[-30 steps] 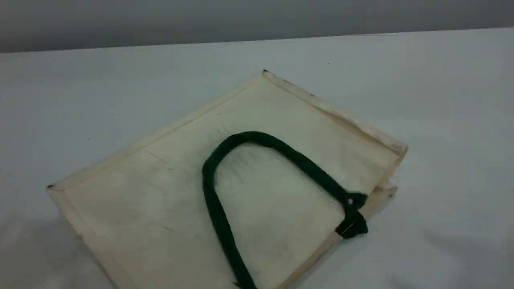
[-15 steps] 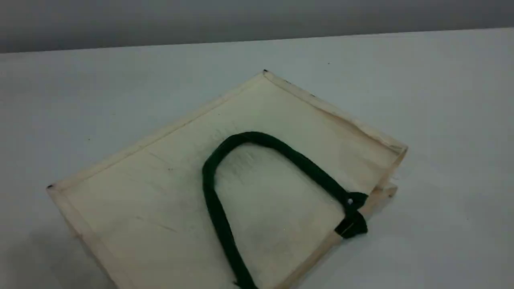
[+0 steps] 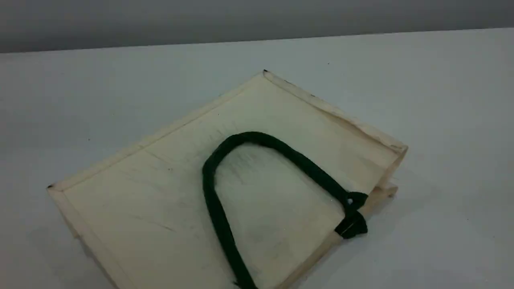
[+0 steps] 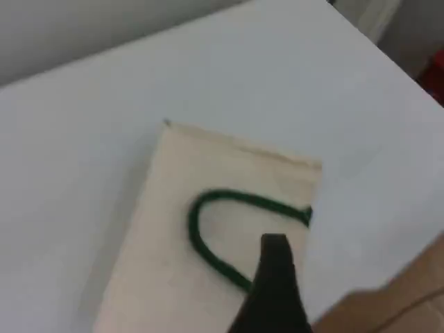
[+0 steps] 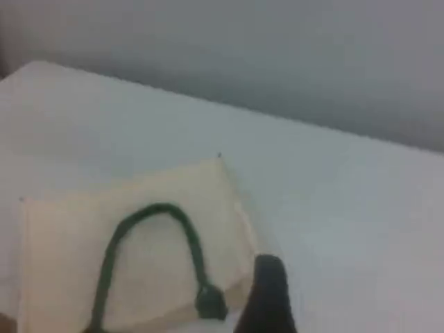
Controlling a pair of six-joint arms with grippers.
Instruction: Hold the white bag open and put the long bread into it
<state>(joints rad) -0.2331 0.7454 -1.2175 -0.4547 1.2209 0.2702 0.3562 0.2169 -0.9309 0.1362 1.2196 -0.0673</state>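
Observation:
The white bag lies flat on the table, its mouth toward the lower right. One dark green handle rests in a loop on its top face. In the left wrist view the bag and handle lie beyond my left gripper's one visible dark fingertip. The right wrist view shows the bag and handle to the left of and below my right gripper's fingertip. Neither gripper holds or touches anything. The long bread is out of view. No arm shows in the scene view.
The white table ends at a grey wall along its far edge. In the left wrist view a brown surface shows past the table's edge at the lower right.
Dim shadows on the table at the lower left and lower right have faded. The bag and its handle have not moved.

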